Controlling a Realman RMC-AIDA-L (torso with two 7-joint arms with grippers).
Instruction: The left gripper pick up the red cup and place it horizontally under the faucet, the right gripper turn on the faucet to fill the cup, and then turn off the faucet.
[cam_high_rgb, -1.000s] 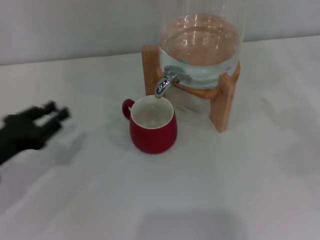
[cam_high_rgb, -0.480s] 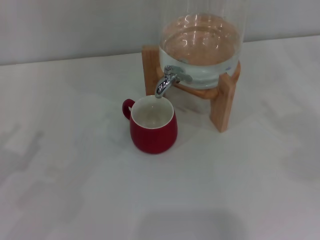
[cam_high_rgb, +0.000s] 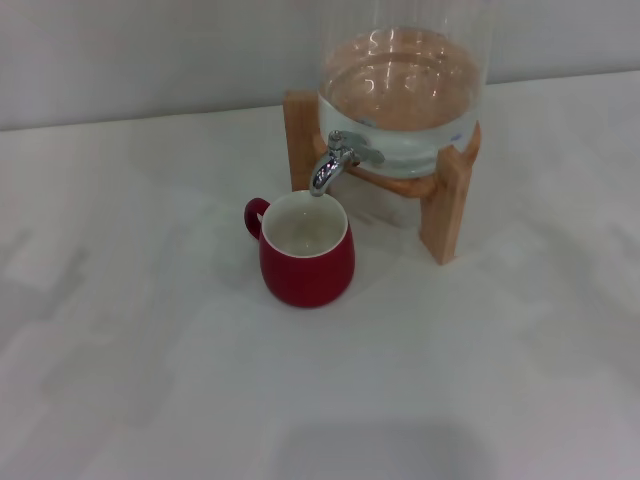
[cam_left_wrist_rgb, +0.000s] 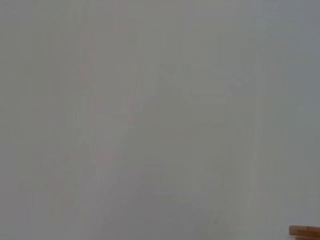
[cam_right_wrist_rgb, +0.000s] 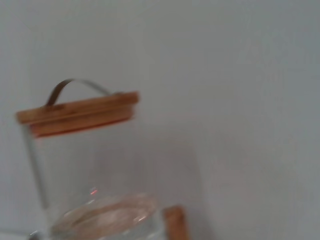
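Observation:
The red cup (cam_high_rgb: 306, 250) stands upright on the white table, its white inside showing and its loop handle pointing left. Its rim sits directly below the spout of the chrome faucet (cam_high_rgb: 333, 163). The faucet is fitted to a clear glass dispenser (cam_high_rgb: 405, 85) holding water on a wooden stand (cam_high_rgb: 446, 205). No water stream shows at the spout. Neither gripper appears in the head view or in either wrist view. The right wrist view shows the dispenser's wooden lid (cam_right_wrist_rgb: 77, 114) with its metal handle and the glass below it.
The white table (cam_high_rgb: 150, 380) spreads to the left and in front of the cup. A pale wall rises behind the dispenser. The left wrist view shows mostly blank wall and a sliver of wood (cam_left_wrist_rgb: 305, 231) at one corner.
One second ago the left gripper was at the left edge of the head view; it has since withdrawn out of the frame. Cup and dispenser have not moved.

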